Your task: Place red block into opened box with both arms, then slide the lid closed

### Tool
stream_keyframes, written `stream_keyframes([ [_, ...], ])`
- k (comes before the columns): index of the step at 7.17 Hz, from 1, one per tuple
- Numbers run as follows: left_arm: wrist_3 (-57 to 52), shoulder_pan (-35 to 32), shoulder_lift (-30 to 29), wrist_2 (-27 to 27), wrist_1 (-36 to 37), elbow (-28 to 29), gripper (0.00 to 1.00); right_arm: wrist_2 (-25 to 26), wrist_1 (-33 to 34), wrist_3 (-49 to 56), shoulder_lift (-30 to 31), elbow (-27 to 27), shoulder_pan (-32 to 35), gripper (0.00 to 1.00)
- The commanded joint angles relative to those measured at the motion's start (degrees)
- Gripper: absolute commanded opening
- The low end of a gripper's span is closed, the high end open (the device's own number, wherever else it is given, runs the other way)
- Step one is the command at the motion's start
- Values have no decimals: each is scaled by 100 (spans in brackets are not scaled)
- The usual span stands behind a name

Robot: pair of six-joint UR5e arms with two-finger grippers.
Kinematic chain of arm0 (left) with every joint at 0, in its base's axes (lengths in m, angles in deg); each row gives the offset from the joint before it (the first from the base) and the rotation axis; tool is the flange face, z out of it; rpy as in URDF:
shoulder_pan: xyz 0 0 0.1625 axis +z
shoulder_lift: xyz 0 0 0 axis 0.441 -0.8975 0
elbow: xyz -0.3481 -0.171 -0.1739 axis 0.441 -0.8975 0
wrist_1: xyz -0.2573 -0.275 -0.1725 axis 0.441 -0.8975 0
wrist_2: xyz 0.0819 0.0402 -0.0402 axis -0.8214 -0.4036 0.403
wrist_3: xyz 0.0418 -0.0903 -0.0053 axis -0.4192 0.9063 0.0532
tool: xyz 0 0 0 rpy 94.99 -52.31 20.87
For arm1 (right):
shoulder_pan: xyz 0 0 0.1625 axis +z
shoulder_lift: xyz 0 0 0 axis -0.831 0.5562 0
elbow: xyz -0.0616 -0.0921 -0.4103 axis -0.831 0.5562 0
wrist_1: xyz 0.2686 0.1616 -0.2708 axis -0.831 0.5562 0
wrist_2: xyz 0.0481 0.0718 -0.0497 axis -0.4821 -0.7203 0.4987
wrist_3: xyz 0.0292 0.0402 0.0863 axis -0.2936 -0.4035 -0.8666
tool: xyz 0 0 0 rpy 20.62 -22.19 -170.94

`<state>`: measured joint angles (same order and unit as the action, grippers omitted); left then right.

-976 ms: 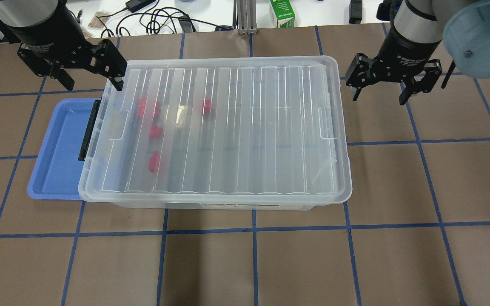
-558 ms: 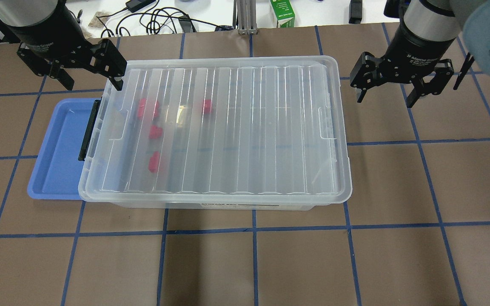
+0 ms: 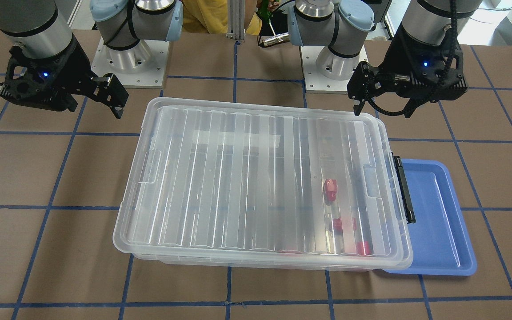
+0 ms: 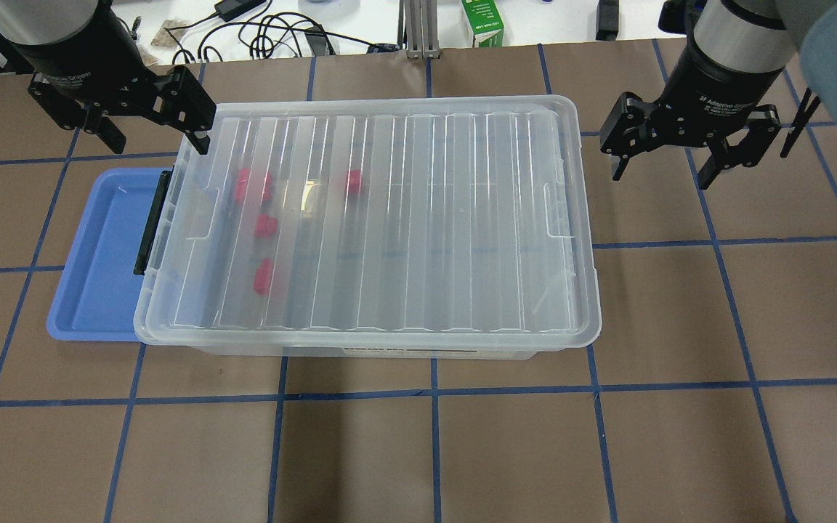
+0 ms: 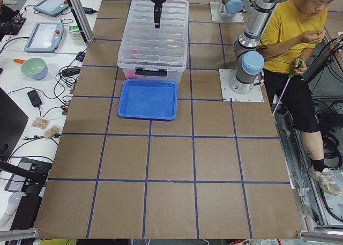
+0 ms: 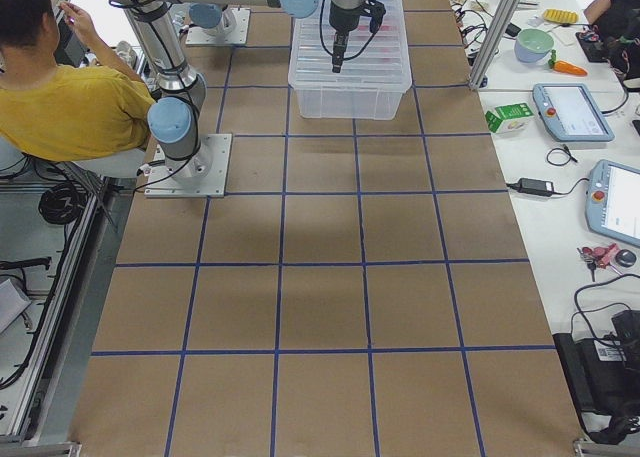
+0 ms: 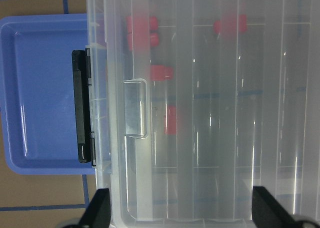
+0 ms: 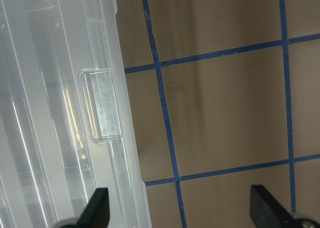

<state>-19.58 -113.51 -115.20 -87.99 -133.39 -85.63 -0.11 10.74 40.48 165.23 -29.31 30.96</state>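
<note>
The clear box (image 4: 389, 351) stands mid-table with its black latch bar (image 4: 151, 221) at the left end. The ribbed clear lid (image 4: 426, 218) lies flat over it and covers the whole opening, slightly askew. Several red blocks (image 4: 266, 226) lie inside near the latch end, blurred through the lid; the left wrist view shows them too (image 7: 161, 72). My left gripper (image 4: 157, 138) hangs open over the box's far-left corner, holding nothing. My right gripper (image 4: 662, 171) is open and empty above bare table, to the right of the box's far-right corner.
A shallow blue tray (image 4: 99, 269) sits partly under the box's latch end. Cables and a green carton (image 4: 482, 23) lie on the white bench past the table's far edge. A person in a yellow shirt (image 5: 292, 25) sits behind the robot bases.
My right gripper has moved to the right and a little nearer, away from the box's corner. The left gripper, box, lid and blocks have not moved.
</note>
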Motion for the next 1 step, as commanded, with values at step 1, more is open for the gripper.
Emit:
stream_keyframes([
  [1,0,-1,0,-9,0,1,100,44,-16,0,1,-20,2,100],
])
